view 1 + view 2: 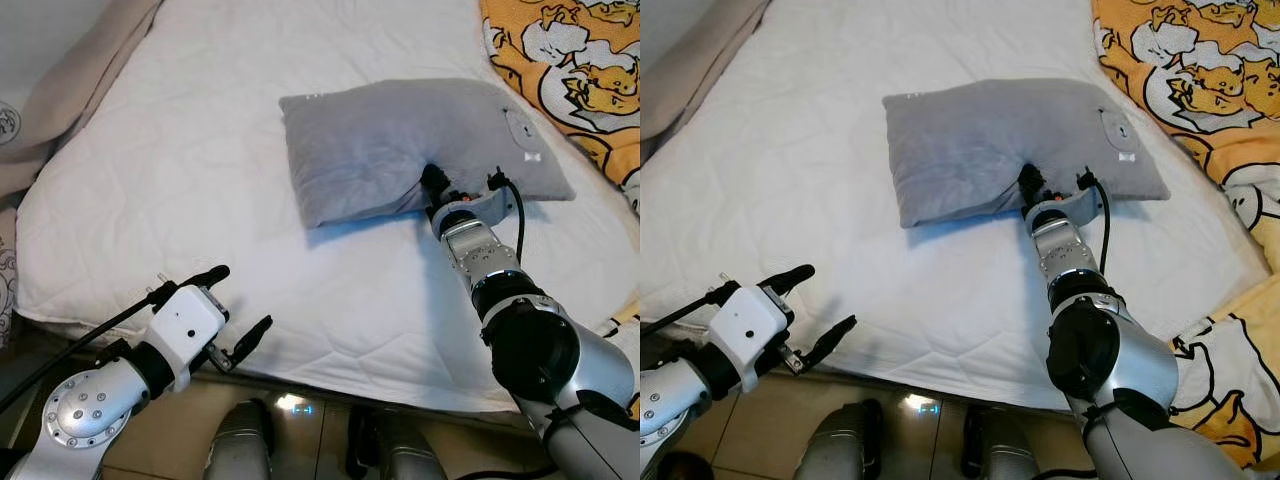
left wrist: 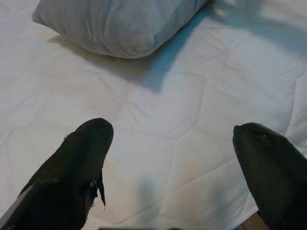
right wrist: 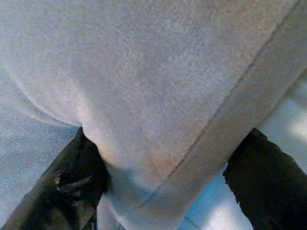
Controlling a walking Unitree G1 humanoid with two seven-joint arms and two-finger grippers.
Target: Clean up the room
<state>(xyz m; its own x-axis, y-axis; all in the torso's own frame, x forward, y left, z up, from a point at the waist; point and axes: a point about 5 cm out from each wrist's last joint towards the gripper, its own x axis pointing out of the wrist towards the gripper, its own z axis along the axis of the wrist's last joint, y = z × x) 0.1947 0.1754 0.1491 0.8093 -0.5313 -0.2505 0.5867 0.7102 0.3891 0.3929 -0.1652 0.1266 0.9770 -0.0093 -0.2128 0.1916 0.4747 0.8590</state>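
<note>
While the one grey pillow [image 1: 400, 145] lies across the white bed [image 1: 200, 180], its long axis running left to right, the right tool [image 1: 432, 182] pinches its near edge, fabric bunched between both fingers [image 3: 72, 187]. The left tool [image 1: 228, 312] hovers spread over the bed's near edge, well apart from the pillow. One patterned orange blanket [image 1: 570, 60] lies beyond, to the right.

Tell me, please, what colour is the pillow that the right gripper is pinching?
Plain grey; the pillow shows best in the left eye view.
</note>
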